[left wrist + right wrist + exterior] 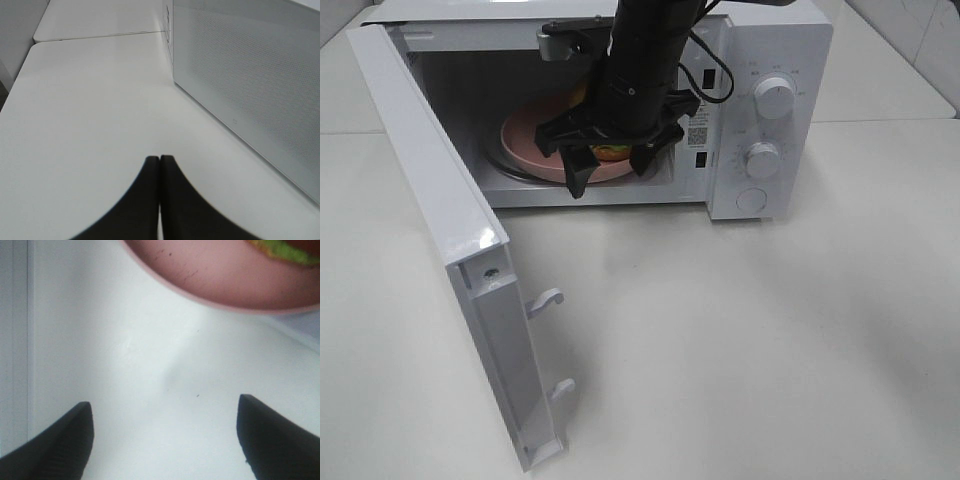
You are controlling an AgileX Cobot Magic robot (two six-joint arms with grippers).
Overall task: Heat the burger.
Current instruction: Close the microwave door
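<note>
- Exterior high view: the microwave [770,60] fills the upper half of the frame, with its door [430,200] swung wide toward the lower left. The burger [610,153] sits on the pink plate [525,145] inside the cavity, upper centre. It is mostly hidden behind the right gripper [610,172], whose jaws stand apart at the cavity mouth with nothing between them.
- Handling: I judge the burger light and soft, a loose stack that would squash or slide apart if you pinched it (so leave the bun alone). If it must move, take the stiff plate by its near rim, and expect the surface to be slippery.
- Writing: a QR sticker [697,135] sits just left of the two knobs [775,98]. Small print rings the knobs but is too small to read, and no brand is legible.
- Left wrist view: the left gripper [160,200] has its fingers pressed together, empty, over the white table [90,110] beside the microwave's open door. You see no burger and no readable writing here.
- Right wrist view: the jaws are spread wide and hold nothing. The plate's rim lies just ahead of them, carrying a green sliver of the burger. No writing.
</note>
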